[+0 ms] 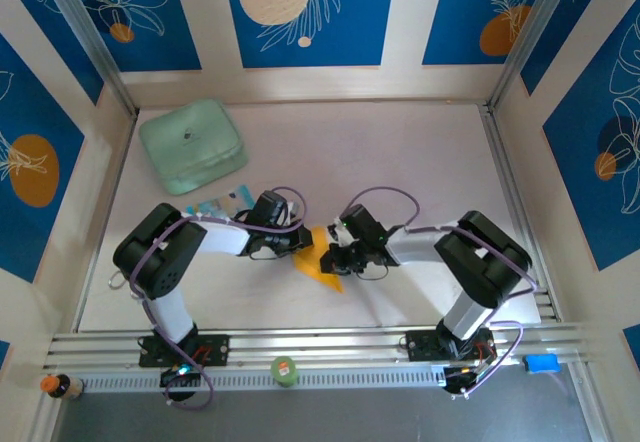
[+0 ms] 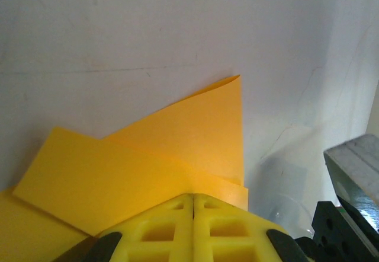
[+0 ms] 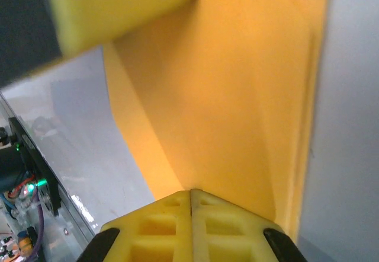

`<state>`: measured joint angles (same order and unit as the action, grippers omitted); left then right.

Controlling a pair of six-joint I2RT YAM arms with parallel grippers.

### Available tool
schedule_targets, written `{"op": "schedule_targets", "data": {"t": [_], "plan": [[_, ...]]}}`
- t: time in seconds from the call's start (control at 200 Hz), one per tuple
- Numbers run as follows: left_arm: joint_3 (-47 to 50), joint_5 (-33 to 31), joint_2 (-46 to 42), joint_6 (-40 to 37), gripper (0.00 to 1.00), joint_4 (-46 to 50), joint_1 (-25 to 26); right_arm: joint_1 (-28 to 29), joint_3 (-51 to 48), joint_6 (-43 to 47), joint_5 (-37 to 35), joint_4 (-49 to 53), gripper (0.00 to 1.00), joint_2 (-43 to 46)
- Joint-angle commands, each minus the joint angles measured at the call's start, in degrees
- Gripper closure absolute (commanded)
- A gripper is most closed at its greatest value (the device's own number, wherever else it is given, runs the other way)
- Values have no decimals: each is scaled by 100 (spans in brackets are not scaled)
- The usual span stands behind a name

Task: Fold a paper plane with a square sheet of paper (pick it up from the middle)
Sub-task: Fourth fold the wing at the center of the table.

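1. The partly folded square sheet of paper (image 1: 322, 264) lies mid-desk, between both arms.
2. The left gripper (image 2: 193, 198) is pressed together, its tips at the paper's layered edge.
3. The right gripper (image 3: 190, 192) pinches the raised fold.
4. A mint-green box (image 1: 192, 146) and a blue-and-white packet (image 1: 215, 205) sit behind the left arm, apart from the paper.

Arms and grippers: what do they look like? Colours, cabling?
The left arm and right arm have white links, bulky black joint housings and looping lavender cables. The left gripper and right gripper carry yellow fingers with moulded square recesses.
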<state>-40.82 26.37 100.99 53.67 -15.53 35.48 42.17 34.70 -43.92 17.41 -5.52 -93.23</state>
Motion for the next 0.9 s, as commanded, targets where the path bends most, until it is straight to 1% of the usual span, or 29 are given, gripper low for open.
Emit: {"op": "schedule_targets", "data": {"t": [0.0, 0.15, 0.285, 0.455, 0.585, 0.775, 0.895], "plan": [[223, -413, 133, 17, 96, 435, -51, 45, -469, -44, 109, 455, 95, 258], [228, -404, 116, 56, 96, 393, -57, 19, -537, -20, 137, 594, 94, 559], [237, -405, 57, 47, 96, 417, -57, 28, -169, -70, 129, 695, 95, 701], [188, -405, 52, -9, 97, 494, -51, 4, 185, -363, 52, 379, 95, 404], [206, -387, 53, 3, 96, 453, -51, 19, 371, -388, 114, 303, 95, 143], [214, -414, 69, 36, 97, 429, -55, -8, 92, -344, 45, 439, 95, -124], [223, -414, 79, 38, 97, 428, -52, 63, -448, -453, 92, 221, 95, 99]]}}
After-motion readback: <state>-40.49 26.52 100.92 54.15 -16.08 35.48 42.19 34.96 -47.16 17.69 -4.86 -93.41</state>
